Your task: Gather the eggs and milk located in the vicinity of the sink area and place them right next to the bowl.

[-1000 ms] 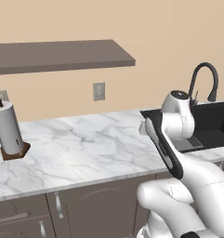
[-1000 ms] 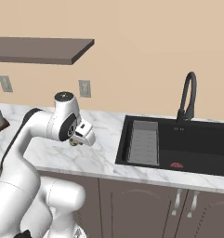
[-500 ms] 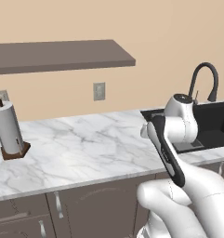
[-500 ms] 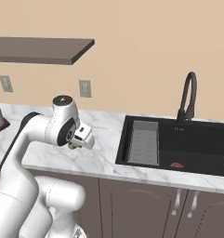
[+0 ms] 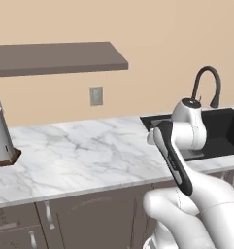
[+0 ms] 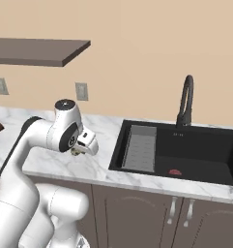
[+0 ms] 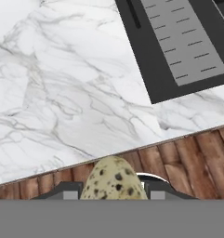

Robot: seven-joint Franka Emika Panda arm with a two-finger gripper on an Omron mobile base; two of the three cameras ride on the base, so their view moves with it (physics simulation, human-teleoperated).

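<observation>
My gripper (image 7: 112, 189) is shut on the pale speckled egg (image 7: 112, 179), which stands between the two dark fingers (image 7: 67, 189) at the bottom of the hand view. In the right base view the gripper (image 6: 78, 151) hangs over the marble counter's front edge, left of the black sink (image 6: 195, 150) with its gooseneck faucet (image 6: 185, 99). The egg (image 6: 76, 152) shows there as a small olive spot under the hand. The sink (image 5: 223, 131) and faucet (image 5: 206, 85) also lie behind my arm in the left base view. The bowl, the milk and the orange-brown egg are out of view.
A grey ribbed rack (image 6: 140, 147) fills the sink's left part, and a flat red thing (image 6: 175, 172) lies on its bottom. A paper-towel holder (image 5: 1, 133) stands at the counter's far left. A shelf (image 5: 55, 57) hangs above. Wooden floor (image 7: 187, 153) shows below the counter edge.
The whole picture has shifted slightly to the left, so the base has moved. The hand has sunk a little and still holds the egg.
</observation>
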